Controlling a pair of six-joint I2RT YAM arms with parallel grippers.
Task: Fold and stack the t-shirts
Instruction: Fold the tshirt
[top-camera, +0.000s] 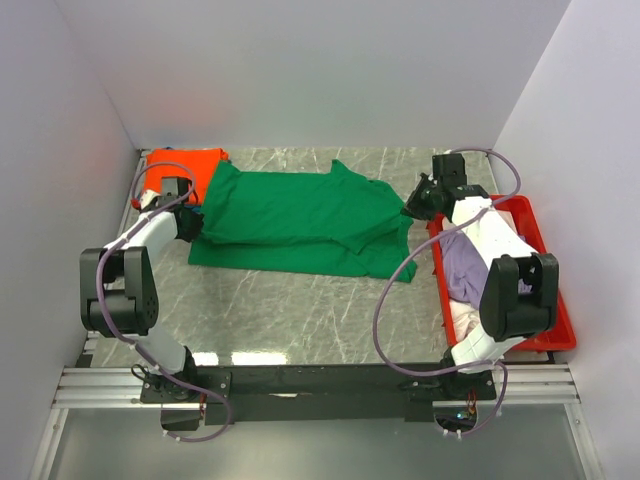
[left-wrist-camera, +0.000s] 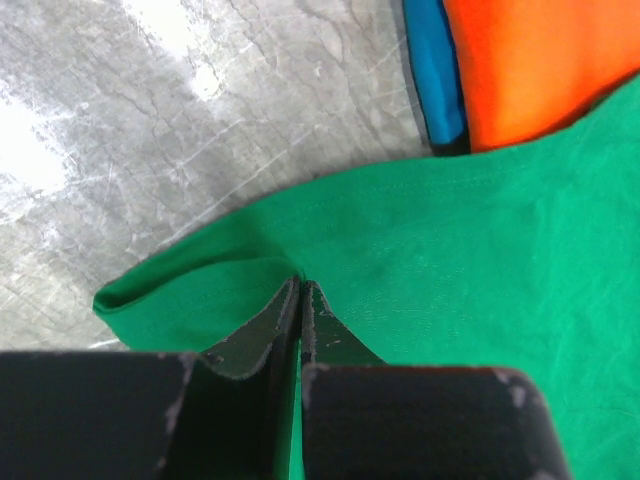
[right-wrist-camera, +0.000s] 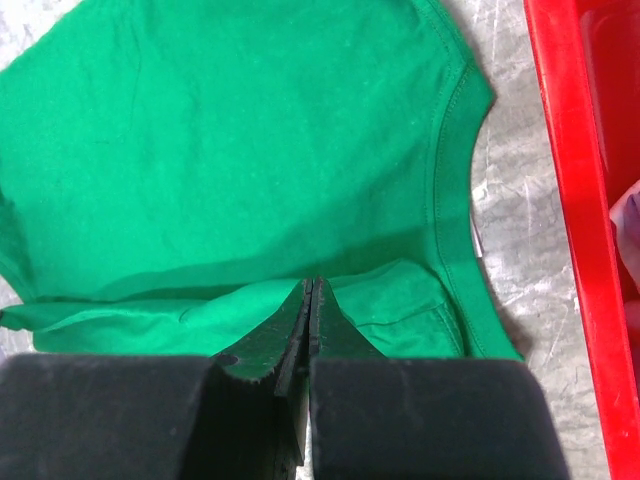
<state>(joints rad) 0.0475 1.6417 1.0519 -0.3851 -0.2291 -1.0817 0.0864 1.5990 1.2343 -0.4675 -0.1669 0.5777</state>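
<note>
A bright green t-shirt (top-camera: 300, 220) lies partly folded across the back middle of the table. My left gripper (top-camera: 190, 222) is shut on its left edge; in the left wrist view the gripper (left-wrist-camera: 300, 285) pinches a fold of green cloth (left-wrist-camera: 480, 260). My right gripper (top-camera: 412, 207) is shut on the shirt's right edge, near a sleeve; in the right wrist view the gripper (right-wrist-camera: 310, 287) pinches a green fold (right-wrist-camera: 230, 150). An orange t-shirt (top-camera: 187, 165) lies at the back left on a blue one (left-wrist-camera: 435, 70). A lilac t-shirt (top-camera: 465, 265) and pale cloth (top-camera: 460, 318) lie in the tray.
A red plastic tray (top-camera: 565, 325) stands along the right side, its rim (right-wrist-camera: 560, 150) close to my right gripper. White walls close in the left, back and right. Grey marble tabletop (top-camera: 300, 310) shows in front of the green shirt.
</note>
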